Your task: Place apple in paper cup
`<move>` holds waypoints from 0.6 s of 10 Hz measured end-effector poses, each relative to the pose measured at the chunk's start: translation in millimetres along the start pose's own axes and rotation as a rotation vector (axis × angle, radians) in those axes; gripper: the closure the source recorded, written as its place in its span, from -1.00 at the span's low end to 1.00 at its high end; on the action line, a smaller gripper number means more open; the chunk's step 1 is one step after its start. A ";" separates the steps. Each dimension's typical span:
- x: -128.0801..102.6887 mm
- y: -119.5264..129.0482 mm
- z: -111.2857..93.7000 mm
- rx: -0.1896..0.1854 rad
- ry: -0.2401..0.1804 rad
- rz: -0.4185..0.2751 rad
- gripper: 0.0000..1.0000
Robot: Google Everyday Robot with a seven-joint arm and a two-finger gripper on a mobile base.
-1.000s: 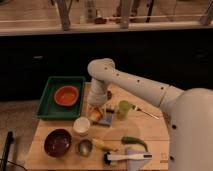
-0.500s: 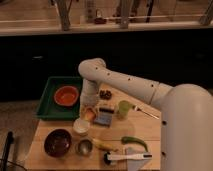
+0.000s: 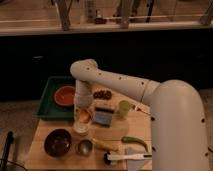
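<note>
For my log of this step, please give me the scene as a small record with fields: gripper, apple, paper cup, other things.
gripper: the gripper points down over the apple, just above the paper cup
apple: the apple sits at the gripper's tip, directly over the cup mouth
paper cup: the paper cup stands upright on the wooden table, right of the green tray
other things: orange bowl in the tray; dark bowl; metal cup; light green cup; green pepper
</note>
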 end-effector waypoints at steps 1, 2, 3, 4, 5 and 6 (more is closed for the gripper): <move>-0.1 -2.2 1.6 -0.003 -0.005 -0.008 1.00; -0.1 -5.7 3.2 -0.004 -0.008 -0.017 1.00; -0.1 -4.9 3.6 -0.004 -0.010 -0.019 1.00; -0.3 -5.5 4.3 -0.006 -0.013 -0.024 1.00; -0.1 -8.0 4.9 -0.006 -0.014 -0.030 1.00; -0.1 -8.0 4.9 -0.007 -0.016 -0.033 1.00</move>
